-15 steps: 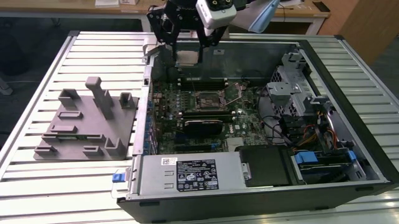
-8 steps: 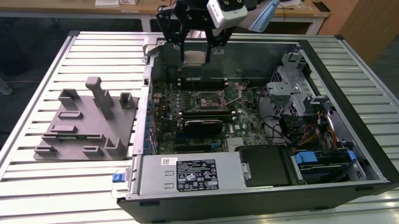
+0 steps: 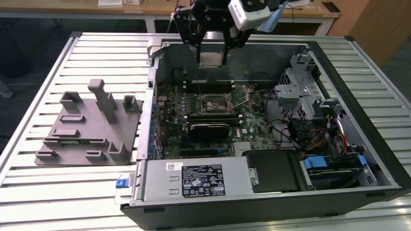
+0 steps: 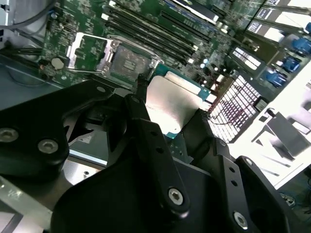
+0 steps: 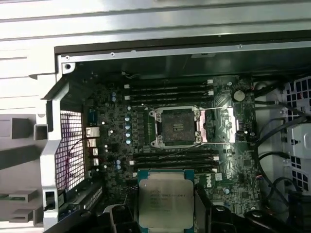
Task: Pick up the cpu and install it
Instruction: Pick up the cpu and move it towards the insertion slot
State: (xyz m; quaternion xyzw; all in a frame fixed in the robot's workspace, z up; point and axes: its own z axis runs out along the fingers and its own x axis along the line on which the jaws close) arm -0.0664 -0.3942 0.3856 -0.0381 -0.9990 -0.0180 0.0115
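Cpu [image 5: 165, 198]: one flat square chip with a silver metal lid bearing print and a thin green rim. It was clamped at two opposite edges between the jaws of the gripper [image 3: 214, 52], its printed lid showing in the first wrist view. It hung over the open computer case [image 3: 385, 183], above the motherboard [image 3: 250, 130], apart from the open socket [image 5: 176, 127] and not seated.

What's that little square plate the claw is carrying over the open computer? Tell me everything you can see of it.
It is the cpu: a small flat square chip with a dull silver metal top bearing fine print, set on a thin green board that shows as a rim. The gripper clamps it by two opposite edges, metal side facing away from the motherboard. It hangs in the air above that board, apart from the empty socket, whose lid is swung open.
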